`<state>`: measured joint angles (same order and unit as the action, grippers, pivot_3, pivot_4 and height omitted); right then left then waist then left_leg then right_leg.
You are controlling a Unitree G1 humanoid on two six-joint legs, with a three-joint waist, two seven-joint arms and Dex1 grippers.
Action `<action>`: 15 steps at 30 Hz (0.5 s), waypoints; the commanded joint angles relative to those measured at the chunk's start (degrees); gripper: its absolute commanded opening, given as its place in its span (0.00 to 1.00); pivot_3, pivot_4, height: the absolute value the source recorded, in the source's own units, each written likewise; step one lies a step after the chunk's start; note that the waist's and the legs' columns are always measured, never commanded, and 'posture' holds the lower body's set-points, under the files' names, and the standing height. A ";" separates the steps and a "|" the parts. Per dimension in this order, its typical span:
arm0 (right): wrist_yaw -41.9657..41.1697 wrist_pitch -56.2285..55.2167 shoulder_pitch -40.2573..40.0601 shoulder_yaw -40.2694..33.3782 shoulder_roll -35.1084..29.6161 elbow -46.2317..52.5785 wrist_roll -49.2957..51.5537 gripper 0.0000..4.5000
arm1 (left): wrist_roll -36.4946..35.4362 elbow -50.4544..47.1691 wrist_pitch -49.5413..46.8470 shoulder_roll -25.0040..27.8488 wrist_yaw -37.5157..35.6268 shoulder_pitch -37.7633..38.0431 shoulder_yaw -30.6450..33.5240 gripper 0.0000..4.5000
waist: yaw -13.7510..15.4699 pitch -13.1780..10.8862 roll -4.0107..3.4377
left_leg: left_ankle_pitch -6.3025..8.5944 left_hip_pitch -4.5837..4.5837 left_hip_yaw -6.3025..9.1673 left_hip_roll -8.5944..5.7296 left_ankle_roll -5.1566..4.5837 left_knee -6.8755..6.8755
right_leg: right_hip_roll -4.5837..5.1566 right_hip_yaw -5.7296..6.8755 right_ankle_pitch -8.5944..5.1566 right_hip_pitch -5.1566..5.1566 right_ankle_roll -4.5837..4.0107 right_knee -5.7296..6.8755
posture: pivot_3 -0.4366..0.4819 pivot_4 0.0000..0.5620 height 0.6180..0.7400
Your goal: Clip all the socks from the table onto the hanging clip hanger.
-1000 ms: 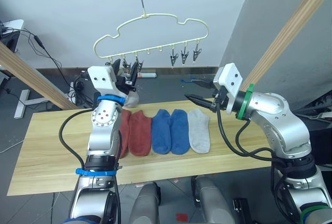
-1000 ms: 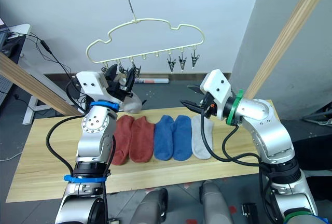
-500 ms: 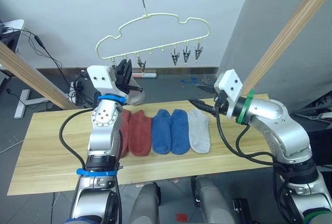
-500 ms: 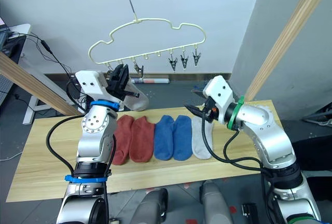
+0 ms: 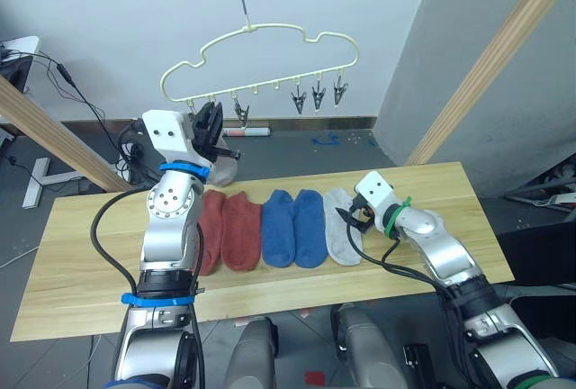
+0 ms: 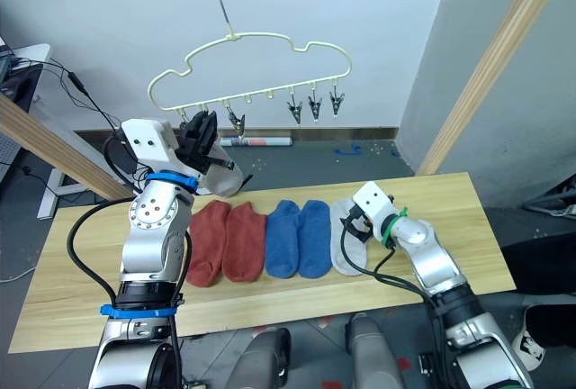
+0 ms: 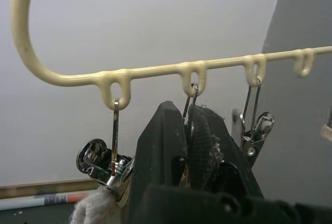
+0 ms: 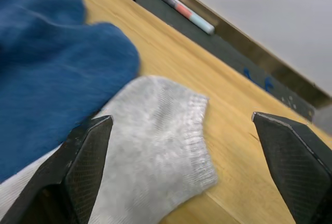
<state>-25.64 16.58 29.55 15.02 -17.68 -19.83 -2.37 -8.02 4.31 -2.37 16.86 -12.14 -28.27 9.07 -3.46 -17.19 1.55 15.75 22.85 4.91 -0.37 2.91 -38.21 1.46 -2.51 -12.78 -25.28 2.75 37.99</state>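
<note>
The pale yellow clip hanger (image 5: 261, 42) hangs over the table (image 5: 90, 254). My left gripper (image 5: 212, 122) is raised to its left clips. Its fingers (image 7: 166, 146) are shut around the wire of the second clip (image 7: 191, 99). A light grey sock (image 5: 221, 171) hangs just below, under the first clip (image 7: 98, 162). On the table lie two rust-red socks (image 5: 225, 229), two blue socks (image 5: 295, 227) and another grey sock (image 5: 340, 236). My right gripper (image 8: 181, 120) is open, low over that grey sock's cuff, one finger on each side.
Slanted wooden poles cross at the left (image 5: 40, 128) and right (image 5: 486, 56). Three free clips (image 5: 317, 94) hang at the hanger's right end. Cables and a desk leg lie on the floor behind the table's left end (image 5: 54, 168).
My right arm has dropped from chest height down to the grey sock on the table, still open. My left gripper has stayed at the left clips.
</note>
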 commanded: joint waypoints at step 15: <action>-1.85 1.06 1.84 -0.60 2.78 -6.34 -2.20 0.10 | -4.63 -4.25 -4.85 2.88 -6.07 1.42 1.01 0.02 | 0.17 0.06 0.03 | 0.00 -0.04 0.02 -0.01 0.00 -0.02 | -0.01 -0.03 0.02 0.04 0.00 0.05 | 0.43 0.49 1.00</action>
<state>-26.81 17.05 32.07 14.47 -13.93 -28.89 -3.69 -11.59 2.09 -6.43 19.02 -17.10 -27.56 9.36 -3.29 -17.13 1.58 15.75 22.81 4.92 -0.38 2.91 -38.23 1.44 -2.55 -12.76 -25.25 2.75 38.05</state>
